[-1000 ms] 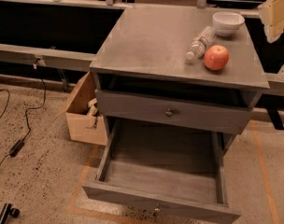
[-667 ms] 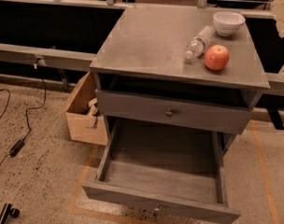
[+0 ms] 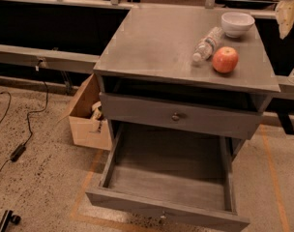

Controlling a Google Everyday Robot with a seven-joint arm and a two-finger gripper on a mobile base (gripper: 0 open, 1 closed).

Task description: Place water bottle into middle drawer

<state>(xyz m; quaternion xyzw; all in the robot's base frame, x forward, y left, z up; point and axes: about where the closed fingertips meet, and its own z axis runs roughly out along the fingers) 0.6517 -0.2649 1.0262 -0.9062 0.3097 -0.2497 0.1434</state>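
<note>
The water bottle (image 3: 207, 44) is clear plastic with a white cap. It lies on its side on the grey cabinet top (image 3: 152, 42), to the left of the white bowl (image 3: 237, 23) and the red apple (image 3: 225, 59). The middle drawer (image 3: 162, 208) is pulled out below, and its flat grey floor is bare. My gripper (image 3: 286, 12) hangs at the top right corner, above and to the right of the bowl. It is partly cut off by the frame edge, apart from the bottle, and holds nothing that I can see.
A closed drawer front with a round metal knob (image 3: 176, 116) sits above the open drawer. An open cardboard box (image 3: 89, 115) stands on the floor to the cabinet's left. A black cable (image 3: 26, 129) runs over the speckled floor further left. Orange tape (image 3: 272, 178) marks the floor on the right.
My gripper has shifted a little at the top right corner. The bottle, the apple, the bowl and the open drawer have stayed where they were.
</note>
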